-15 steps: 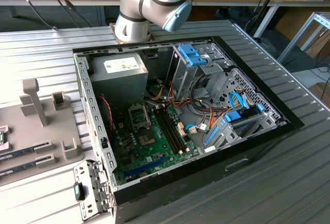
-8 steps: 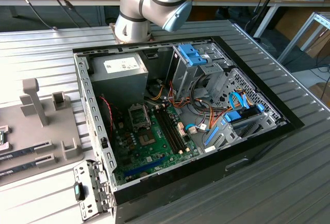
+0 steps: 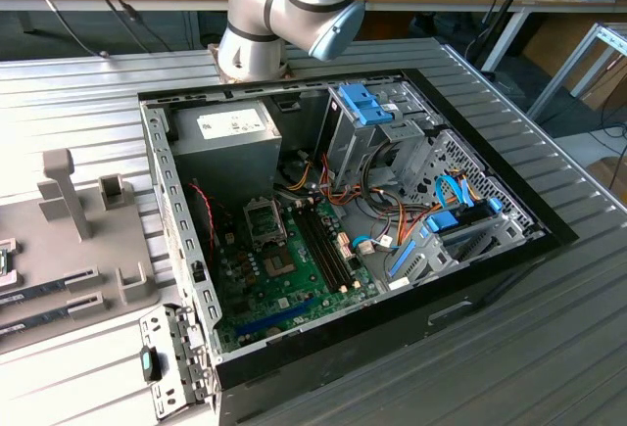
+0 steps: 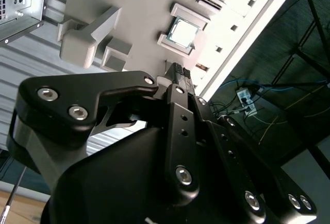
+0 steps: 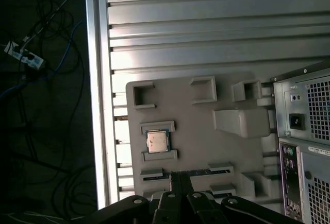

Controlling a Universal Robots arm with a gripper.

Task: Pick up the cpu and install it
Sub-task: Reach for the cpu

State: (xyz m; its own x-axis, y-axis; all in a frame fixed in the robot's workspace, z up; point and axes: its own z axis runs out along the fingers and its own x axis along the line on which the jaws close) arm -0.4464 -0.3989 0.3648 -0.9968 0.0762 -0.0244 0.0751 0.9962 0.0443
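Observation:
The cpu (image 5: 157,141) is a small square chip with a shiny silver top, lying flat in a holder on the grey fixture plate (image 5: 201,131). The second wrist view shows the same cpu (image 4: 184,32) on the plate (image 4: 139,7). My gripper (image 5: 180,178) hangs well above the plate, to one side of the cpu and not touching it. Its black fingers (image 4: 178,74) are pressed together with nothing between them. Inside the open computer case (image 3: 490,250), the metal socket frame (image 3: 265,220) sits on the green motherboard (image 3: 284,279).
The grey fixture plate (image 3: 59,250) lies at the exterior view's left, with an upright post (image 3: 59,186) and long memory sticks (image 3: 49,284). A grey power supply (image 3: 225,137) fills the case's back corner. The ribbed table's edge (image 5: 98,105) runs close to the plate; cables lie on the floor beyond.

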